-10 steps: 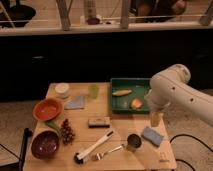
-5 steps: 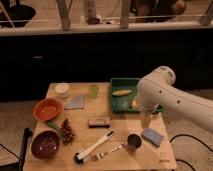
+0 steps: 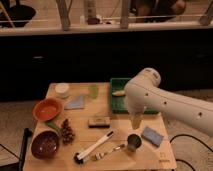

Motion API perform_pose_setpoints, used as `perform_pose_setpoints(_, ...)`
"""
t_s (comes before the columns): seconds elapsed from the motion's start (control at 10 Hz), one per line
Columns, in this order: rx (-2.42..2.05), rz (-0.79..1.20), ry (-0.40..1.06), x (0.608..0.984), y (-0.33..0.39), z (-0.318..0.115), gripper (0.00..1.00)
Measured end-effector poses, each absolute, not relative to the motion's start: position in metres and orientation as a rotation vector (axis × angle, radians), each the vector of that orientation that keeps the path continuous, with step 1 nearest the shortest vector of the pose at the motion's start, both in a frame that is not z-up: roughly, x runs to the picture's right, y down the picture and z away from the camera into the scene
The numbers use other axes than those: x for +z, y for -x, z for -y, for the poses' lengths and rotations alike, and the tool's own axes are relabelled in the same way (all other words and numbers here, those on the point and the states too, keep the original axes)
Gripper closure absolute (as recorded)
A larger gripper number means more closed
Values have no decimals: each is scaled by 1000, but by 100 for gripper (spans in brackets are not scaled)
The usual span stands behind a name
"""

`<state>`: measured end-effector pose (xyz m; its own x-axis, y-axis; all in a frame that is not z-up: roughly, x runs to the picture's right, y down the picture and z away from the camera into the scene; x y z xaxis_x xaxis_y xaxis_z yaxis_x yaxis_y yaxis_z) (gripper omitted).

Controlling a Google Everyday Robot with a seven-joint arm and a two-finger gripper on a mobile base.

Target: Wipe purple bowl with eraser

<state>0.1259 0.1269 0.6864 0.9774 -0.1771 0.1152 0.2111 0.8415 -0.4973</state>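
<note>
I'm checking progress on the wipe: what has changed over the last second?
The arm swung left over the table, bringing the gripper to hang right of the eraser. It has taken hold of nothing. The eraser, purple bowl, orange bowl and blue pad stayed put.

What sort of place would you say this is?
Likely an indoor robot test area: a table crowded with unrelated props (purple bowl, eraser, brush), and the gripper hanging open over it near the green tray.
</note>
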Motion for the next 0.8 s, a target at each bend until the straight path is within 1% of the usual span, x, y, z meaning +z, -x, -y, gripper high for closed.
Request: perform_pose_setpoints(0.8,-285,123,533,706,-81,-130,20)
